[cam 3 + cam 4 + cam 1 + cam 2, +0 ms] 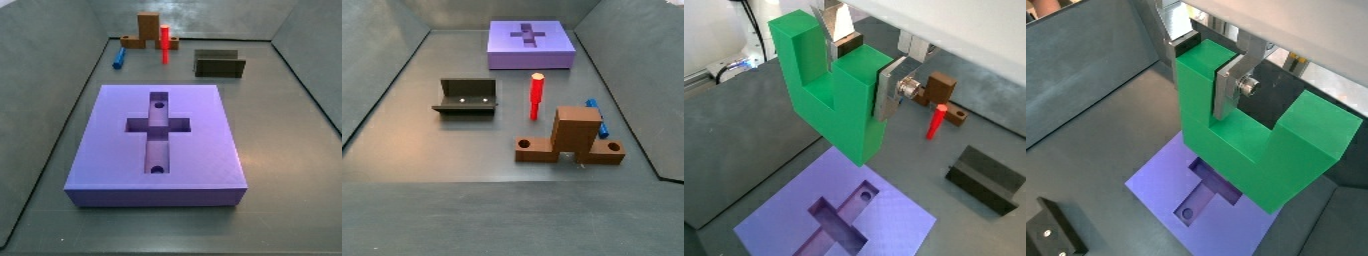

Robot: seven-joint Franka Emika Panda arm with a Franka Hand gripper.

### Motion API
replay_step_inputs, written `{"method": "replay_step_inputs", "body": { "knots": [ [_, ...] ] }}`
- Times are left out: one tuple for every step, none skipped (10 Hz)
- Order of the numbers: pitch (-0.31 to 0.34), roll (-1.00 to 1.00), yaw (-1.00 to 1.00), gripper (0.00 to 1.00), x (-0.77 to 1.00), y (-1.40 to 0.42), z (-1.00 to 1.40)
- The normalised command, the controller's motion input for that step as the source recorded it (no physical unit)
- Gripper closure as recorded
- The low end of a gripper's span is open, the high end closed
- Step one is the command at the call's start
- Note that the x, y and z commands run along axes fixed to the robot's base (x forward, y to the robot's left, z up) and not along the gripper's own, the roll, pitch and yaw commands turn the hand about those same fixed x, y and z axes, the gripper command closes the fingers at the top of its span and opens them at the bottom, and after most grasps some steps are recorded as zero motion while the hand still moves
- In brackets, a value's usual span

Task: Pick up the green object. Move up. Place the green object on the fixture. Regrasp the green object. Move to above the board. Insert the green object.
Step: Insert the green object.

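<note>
the green object (834, 95) hangs in the air between the gripper's (861, 72) silver fingers (891, 88), which are closed against one prong of the u-shaped block; its notch and two prongs show clearly in both wrist views (1253, 140). directly below it in those views lies the board (838, 215), lavender-purple, with its cross-shaped recess (1207, 190) facing up and a small round hole at the recess's end. the block is well clear of the board's top, not touching it.

in both side views the board (158, 142) lies flat on the dark floor, nothing resting on it, and neither the gripper nor the block shows there.

the fixture (466, 97), a dark open holder with raised walls, stands apart from the board and holds nothing. near it stand a thin red post (536, 96), upright, and a brown upright block (575, 135) on a brown base. a small blue piece (118, 59) lies just beside that base.
</note>
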Motion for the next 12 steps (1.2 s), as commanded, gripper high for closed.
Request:
{"method": "replay_step_inputs", "body": {
  "knots": [
    [-0.14,0.0,0.0,1.0,0.04,-0.07,-0.36],
    [-0.154,0.0,0.0,1.0,0.14,-0.17,-0.6],
    [-0.26,0.0,0.0,1.0,0.21,-0.32,-0.76],
    [-0.256,-0.01,0.0,1.0,0.24,-0.37,-0.77],
    [-0.244,-0.05,0.1,1.0,0.25,-0.33,-0.76],
    [-0.259,-0.01,0.08,1.0,0.28,-0.25,-0.76],
    [-0.26,0.0,0.05,1.0,0.29,-0.13,-0.74],
    [-0.246,0.0,0.12,1.0,0.23,-0.01,-0.75],
    [-0.259,0.0,0.13,1.0,0.2,0.0,-0.73],
    [-0.277,0.0,0.13,1.0,0.09,0.0,-0.68],
    [-0.299,0.11,0.2,1.0,-0.12,0.04,-0.63],
    [-0.293,0.13,0.24,1.0,-0.2,0.0,-0.64]
  ]
}}
